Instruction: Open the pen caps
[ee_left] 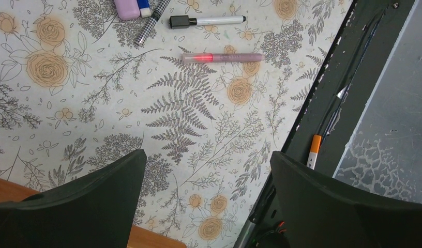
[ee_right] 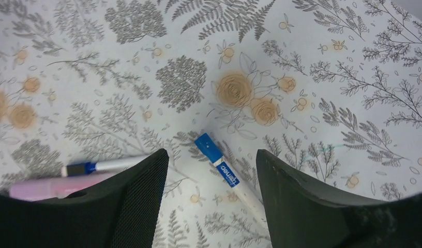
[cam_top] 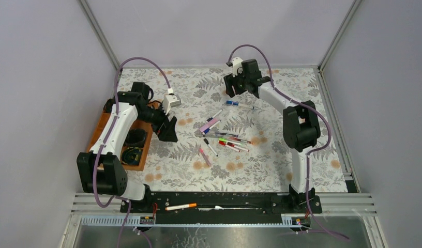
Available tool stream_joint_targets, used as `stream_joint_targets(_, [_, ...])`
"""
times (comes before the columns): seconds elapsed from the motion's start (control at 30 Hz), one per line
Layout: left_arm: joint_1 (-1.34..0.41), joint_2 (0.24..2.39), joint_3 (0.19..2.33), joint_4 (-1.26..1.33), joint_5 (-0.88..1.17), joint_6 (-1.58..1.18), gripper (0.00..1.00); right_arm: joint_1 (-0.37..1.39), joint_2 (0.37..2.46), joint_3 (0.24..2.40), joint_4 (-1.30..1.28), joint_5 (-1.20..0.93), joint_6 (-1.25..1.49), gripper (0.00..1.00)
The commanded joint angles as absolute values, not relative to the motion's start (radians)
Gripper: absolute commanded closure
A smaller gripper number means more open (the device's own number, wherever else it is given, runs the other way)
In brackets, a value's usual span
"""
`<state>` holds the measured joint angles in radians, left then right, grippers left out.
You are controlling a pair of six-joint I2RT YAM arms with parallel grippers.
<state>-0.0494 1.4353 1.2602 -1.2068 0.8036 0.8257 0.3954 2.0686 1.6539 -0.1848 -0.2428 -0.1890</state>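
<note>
On the floral-patterned worktop (cam_top: 281, 165), the left fingers (cam_top: 167, 129) are being held spread to their widest, with nothing between them. The slim pink pen (ee_left: 222, 57) and the white pen with a black cap (ee_left: 206, 21) are lying well ahead of them, out of reach of a plain closing.

At the centre, the loose heap of slim marker pens with coloured ends (cam_top: 227, 138) is lying between the two arms.

At the far side, the right fingers (cam_top: 234, 88) are being held well apart, gripping nothing, directly above a white pen with a blue cap (ee_right: 224, 173). In the right wrist view this pen is lying flat in the gap and touching neither finger. Its long axis is slanted, with the blue cap (ee_right: 208, 147) towards the left finger and the barrel running back towards the right one. The right arm is judged far the nearer. A turn of the wrist is probably being called for, so that the barrel is crossed squarely.
</note>
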Motion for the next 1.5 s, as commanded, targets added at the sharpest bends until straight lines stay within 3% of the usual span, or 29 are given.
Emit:
stream_joint_targets(0.0, [-0.044, 1.448, 1.309, -1.238, 0.816, 0.843, 0.01, 0.369, 2.186, 1.735, -0.174, -0.229, -0.194, 0.29])
stream_joint_targets(0.27, [-0.044, 1.456, 1.386, -1.291, 0.816, 0.861, 0.01, 0.293, 2.296, 1.797, -0.233, -0.386, -0.155, 0.28])
stream_joint_targets(0.73, [-0.044, 1.445, 1.399, -1.306, 0.856, 0.866, 0.01, 0.306, 2.169, 1.568, -0.164, -0.406, -0.087, 0.38])
stream_joint_targets(1.1, [-0.044, 1.427, 1.391, -1.306, 0.869, 0.869, 0.01, 0.453, 2.020, 1.318, -0.109, -0.238, -0.081, 0.71])
stream_joint_targets(1.3, [-0.044, 1.408, 1.372, -1.307, 0.860, 0.877, 0.01, 0.487, 1.928, 1.178, -0.042, -0.231, -0.038, 0.81])
stream_joint_targets(1.47, [-0.044, 1.410, 1.367, -1.307, 0.870, 0.876, 0.01, 0.521, 1.903, 1.151, -0.043, -0.236, -0.031, 0.80])
